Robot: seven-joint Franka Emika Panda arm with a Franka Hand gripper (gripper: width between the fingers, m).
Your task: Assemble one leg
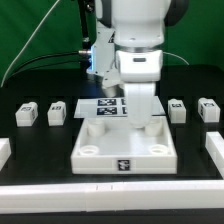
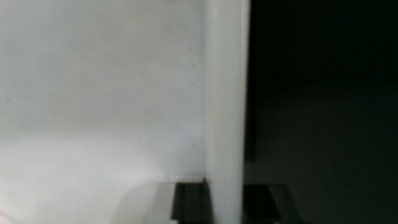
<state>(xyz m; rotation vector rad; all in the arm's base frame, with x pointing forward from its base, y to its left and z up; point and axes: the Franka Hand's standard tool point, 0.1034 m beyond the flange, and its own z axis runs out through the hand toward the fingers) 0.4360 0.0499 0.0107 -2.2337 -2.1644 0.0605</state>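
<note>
The large square white panel (image 1: pixel 125 150) lies on the black table in the middle. My gripper (image 1: pixel 137 116) is down at its far right part. In the wrist view the gripper (image 2: pixel 226 192) straddles the panel's raised rim (image 2: pixel 226 90), with a dark finger (image 2: pixel 192 203) pressed against each side of it, so it is shut on the rim. Four small white legs lie loose. Two are at the exterior view's left (image 1: pixel 27 113) (image 1: pixel 57 112) and two at its right (image 1: pixel 177 109) (image 1: pixel 208 108). None of them is held.
The marker board (image 1: pixel 106 107) lies just behind the panel, partly hidden by the arm. White blocks stand at the table's left edge (image 1: pixel 4 152) and right edge (image 1: pixel 214 150). A white bar (image 1: pixel 110 196) runs along the front.
</note>
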